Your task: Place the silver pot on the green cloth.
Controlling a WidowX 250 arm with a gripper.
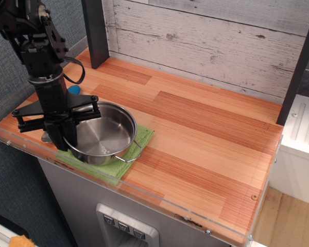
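Note:
The silver pot [104, 135] sits on the green cloth [124, 163] at the front left of the wooden table and covers most of it. One wire loop handle points to the right, over the cloth. My black gripper [66, 138] comes down from above at the pot's left rim. Its fingers stand close together over the rim, one inside and one outside. The rim under them is hidden.
A blue-handled metal spoon [73, 90] lies behind the gripper, mostly hidden by it. A dark post [95, 31] stands at the back left against the plank wall. A clear plastic lip [159, 203] runs along the table's front edge, close to the cloth.

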